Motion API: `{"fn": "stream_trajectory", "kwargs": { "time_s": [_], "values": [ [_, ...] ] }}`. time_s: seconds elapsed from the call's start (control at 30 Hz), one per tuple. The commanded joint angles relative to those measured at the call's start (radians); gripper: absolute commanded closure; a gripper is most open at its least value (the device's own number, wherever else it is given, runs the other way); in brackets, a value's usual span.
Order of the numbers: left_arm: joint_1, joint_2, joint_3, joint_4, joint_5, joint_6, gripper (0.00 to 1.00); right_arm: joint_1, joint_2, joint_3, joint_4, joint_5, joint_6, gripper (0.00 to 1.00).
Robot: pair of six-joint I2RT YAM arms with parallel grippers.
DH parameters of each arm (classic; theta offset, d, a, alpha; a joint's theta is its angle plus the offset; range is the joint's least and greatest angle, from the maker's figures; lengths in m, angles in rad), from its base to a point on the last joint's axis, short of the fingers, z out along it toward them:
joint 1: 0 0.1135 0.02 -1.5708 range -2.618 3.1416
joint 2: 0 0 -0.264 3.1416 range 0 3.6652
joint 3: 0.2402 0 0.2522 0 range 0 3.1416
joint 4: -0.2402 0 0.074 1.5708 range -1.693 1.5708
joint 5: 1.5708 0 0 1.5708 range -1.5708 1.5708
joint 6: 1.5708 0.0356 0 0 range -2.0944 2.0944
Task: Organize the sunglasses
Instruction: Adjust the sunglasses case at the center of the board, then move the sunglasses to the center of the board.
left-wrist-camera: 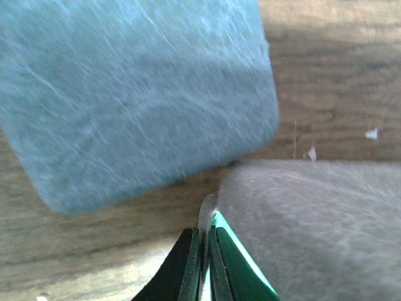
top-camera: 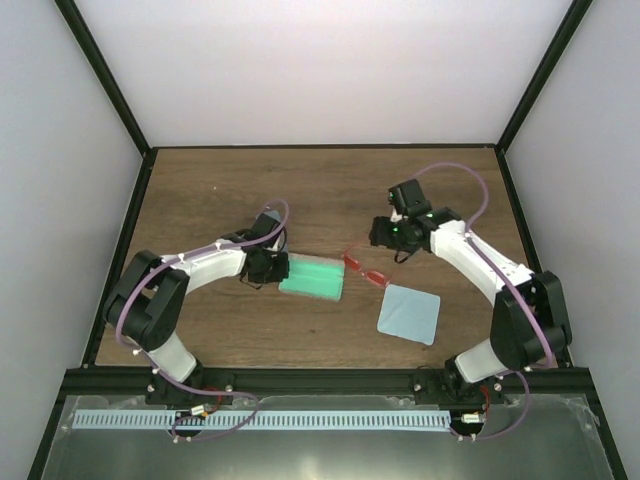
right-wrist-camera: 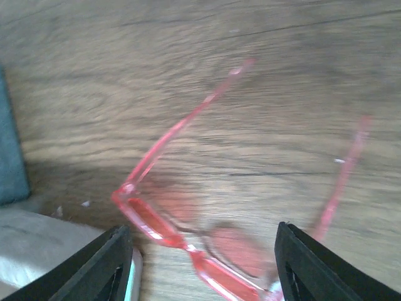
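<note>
The red-framed sunglasses [top-camera: 365, 268] lie on the wooden table with their arms unfolded, between the open case and the cloth. In the right wrist view the sunglasses [right-wrist-camera: 169, 229] sit between the two black fingers [right-wrist-camera: 103, 266]. My right gripper [right-wrist-camera: 203, 263] stands open around their front and does not grip it; from above the right gripper [top-camera: 377, 248] hovers just behind them. My left gripper [left-wrist-camera: 202, 260] is shut on a thin grey edge of the case [left-wrist-camera: 313, 232]. From above, the left gripper [top-camera: 274, 268] sits at the left end of the green-lined case [top-camera: 312, 278].
A light-blue square cloth [top-camera: 409, 313] lies right of the sunglasses, near the right arm; another blue cloth [left-wrist-camera: 125, 94] fills the upper left of the left wrist view. Black frame posts and white walls close in the table [top-camera: 330, 185].
</note>
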Motion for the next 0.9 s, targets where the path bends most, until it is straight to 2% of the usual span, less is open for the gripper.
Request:
{"fn": "stream_trajectory", "kwargs": {
  "time_s": [0.0, 0.17, 0.43, 0.53, 0.6, 0.73, 0.87],
  "values": [
    [0.035, 0.045, 0.042, -0.004, -0.125, -0.075, 0.96, -0.084, -0.088, -0.035, -0.07, 0.088, 0.082, 0.38],
    [0.086, 0.049, 0.047, 0.01, -0.131, -0.098, 0.96, -0.147, -0.086, -0.061, -0.096, 0.056, 0.061, 0.43],
    [0.09, 0.076, 0.047, 0.032, -0.102, -0.072, 0.93, -0.17, -0.073, -0.082, -0.063, 0.027, 0.015, 0.43],
    [0.089, 0.059, 0.044, 0.046, -0.077, -0.054, 0.81, -0.177, -0.071, -0.087, -0.059, 0.027, 0.009, 0.43],
    [0.086, 0.038, 0.046, 0.053, -0.058, -0.048, 0.68, -0.188, -0.092, -0.101, -0.049, 0.027, 0.011, 0.43],
    [0.067, -0.018, 0.056, 0.044, -0.048, -0.055, 0.55, -0.234, -0.133, -0.14, -0.042, -0.019, 0.034, 0.41],
    [0.028, -0.102, 0.058, 0.039, -0.07, -0.068, 0.44, -0.311, -0.203, -0.214, -0.016, -0.079, 0.06, 0.43]
  ]
}}
